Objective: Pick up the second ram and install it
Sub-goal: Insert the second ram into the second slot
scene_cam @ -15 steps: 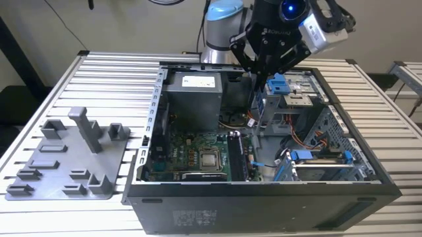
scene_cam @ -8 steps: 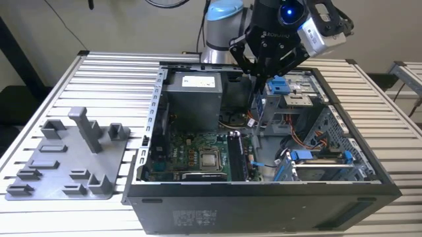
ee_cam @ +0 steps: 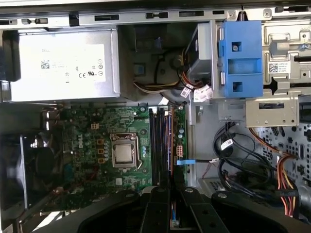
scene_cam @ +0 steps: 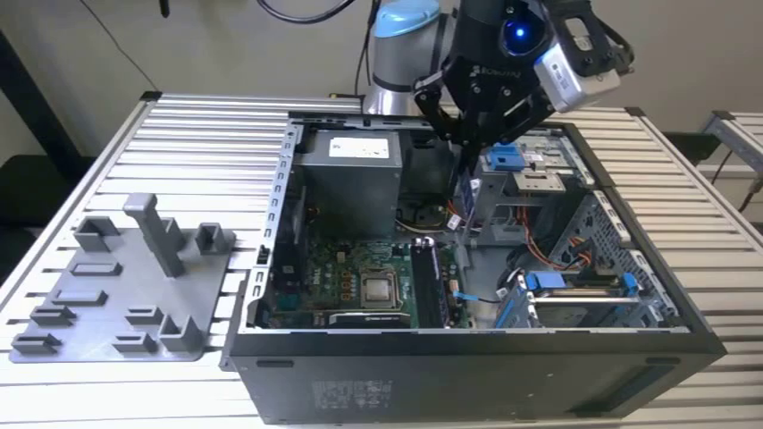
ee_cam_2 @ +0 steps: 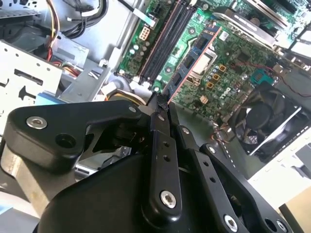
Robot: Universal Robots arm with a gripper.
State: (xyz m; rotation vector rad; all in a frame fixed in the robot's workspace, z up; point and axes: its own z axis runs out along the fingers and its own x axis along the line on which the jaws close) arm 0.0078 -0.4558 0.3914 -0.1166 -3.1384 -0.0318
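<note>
The gripper (ee_cam_2: 163, 101) is clamped on one edge of the second ram (ee_cam_2: 192, 61), above the green motherboard (ee_cam: 87, 127). I judge this board light, stiff, thin and fragile, so it is best held only by its edges.

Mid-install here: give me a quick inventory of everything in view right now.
table: one, silver, slatted, under everything.
fixture plate: one, grey, on the table, exterior view's left.
computer case: one, black, open, beside the plate.
motherboard: one, green, on the case floor.
power supply: one, grey, inside the case.
memory sockets: count unclear, black, on the motherboard.
brackets: two, blue, on the drive bays.
second ram: one, dark, above the motherboard.
arm: one, grey and blue, over the case.
gripper: one, black, shut on the second ram.
</note>
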